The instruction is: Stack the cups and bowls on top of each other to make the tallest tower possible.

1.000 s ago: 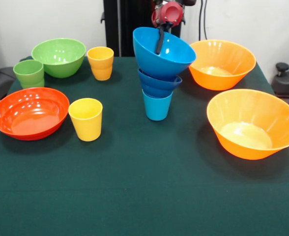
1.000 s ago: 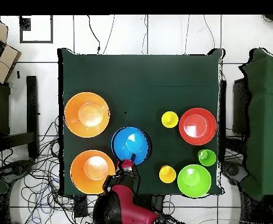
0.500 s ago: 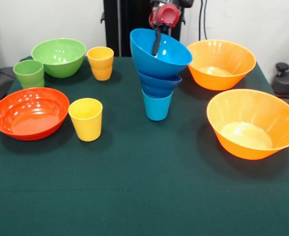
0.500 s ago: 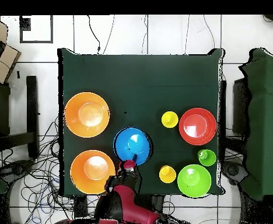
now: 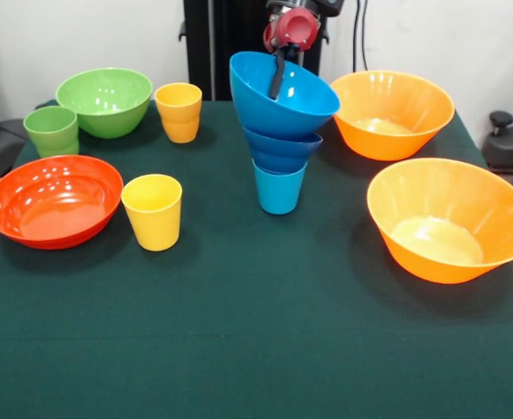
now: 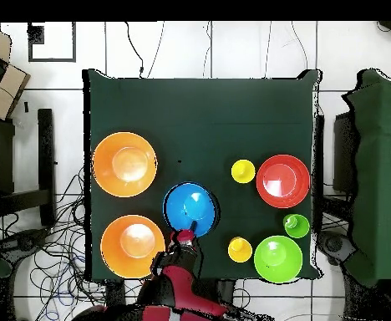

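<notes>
The tower stands mid-table: a light blue cup (image 5: 278, 188) at the bottom, a dark blue bowl (image 5: 281, 150) on it, and a light blue bowl (image 5: 284, 94) (image 6: 190, 207) on top, tilted with its mouth toward the camera. My gripper (image 5: 279, 73) (image 6: 188, 231) is shut on that top bowl's far rim, one dark finger inside it. Loose pieces: a red-orange bowl (image 5: 54, 201), two yellow cups (image 5: 153, 211) (image 5: 179, 112), a green bowl (image 5: 105, 101) and a green cup (image 5: 51, 131).
Two large orange bowls (image 5: 394, 113) (image 5: 448, 218) sit at the right of the front view, the nearer one close to the table edge. In the overhead view they lie left of the tower (image 6: 124, 164) (image 6: 132, 245). Cables cover the floor around the table.
The gripper has shifted slightly left, carrying the tilted light blue bowl with it. The cup and dark blue bowl beneath have stayed in place.
</notes>
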Controlling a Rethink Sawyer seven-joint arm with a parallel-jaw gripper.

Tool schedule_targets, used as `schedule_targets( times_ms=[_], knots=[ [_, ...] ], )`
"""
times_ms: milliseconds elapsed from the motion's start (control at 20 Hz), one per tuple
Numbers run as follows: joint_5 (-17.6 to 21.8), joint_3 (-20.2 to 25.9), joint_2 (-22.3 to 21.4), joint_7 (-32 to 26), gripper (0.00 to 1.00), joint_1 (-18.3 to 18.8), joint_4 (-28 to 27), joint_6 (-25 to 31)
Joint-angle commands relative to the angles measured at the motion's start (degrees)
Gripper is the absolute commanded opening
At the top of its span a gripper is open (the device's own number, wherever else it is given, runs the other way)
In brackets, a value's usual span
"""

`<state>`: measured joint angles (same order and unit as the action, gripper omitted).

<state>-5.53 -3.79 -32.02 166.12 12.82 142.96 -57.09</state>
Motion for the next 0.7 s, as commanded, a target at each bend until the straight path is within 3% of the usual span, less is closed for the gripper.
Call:
schedule_targets(
  times_ms=[50, 700],
  knots=[
    [-0.2, 3.5, 2.0, 14.7, 0.00, 0.7, -3.2, -2.1],
    [-1.1, 3.8, 1.5, 14.9, 0.00, 0.2, -3.0, -2.1]
  ],
)
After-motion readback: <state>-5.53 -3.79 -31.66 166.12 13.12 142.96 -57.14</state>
